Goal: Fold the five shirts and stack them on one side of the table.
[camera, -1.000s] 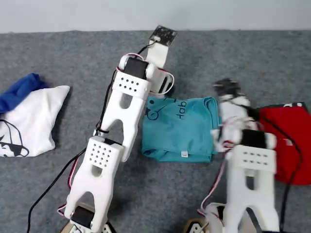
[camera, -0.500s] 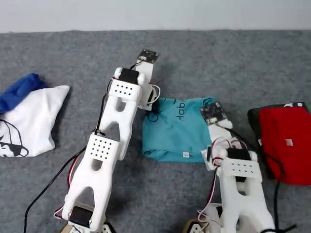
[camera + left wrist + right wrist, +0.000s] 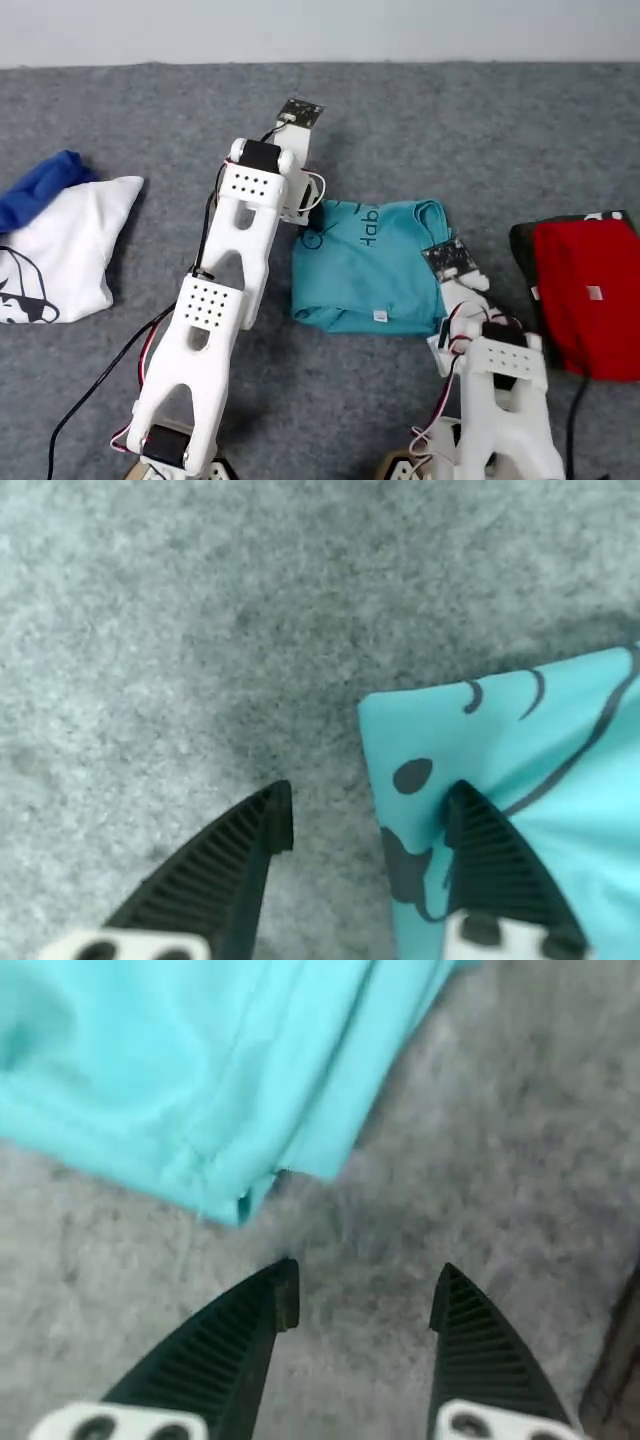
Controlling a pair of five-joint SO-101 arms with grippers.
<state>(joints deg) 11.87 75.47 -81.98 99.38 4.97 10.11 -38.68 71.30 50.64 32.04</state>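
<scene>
High view: the folded teal shirt (image 3: pixel 365 265) lies mid-table between my arms, with dark lettering on top and a small white tag (image 3: pixel 380 318) at its near hem, too small for me to read. Left wrist view: my left gripper (image 3: pixel 370 805) is spread astride the printed corner, one finger over cloth, one over the grey table (image 3: pixel 150 630); I judge the fabric light and limp, best pinched through a folded edge. Right wrist view: my right gripper (image 3: pixel 367 1278) hangs spread and empty beside another corner.
</scene>
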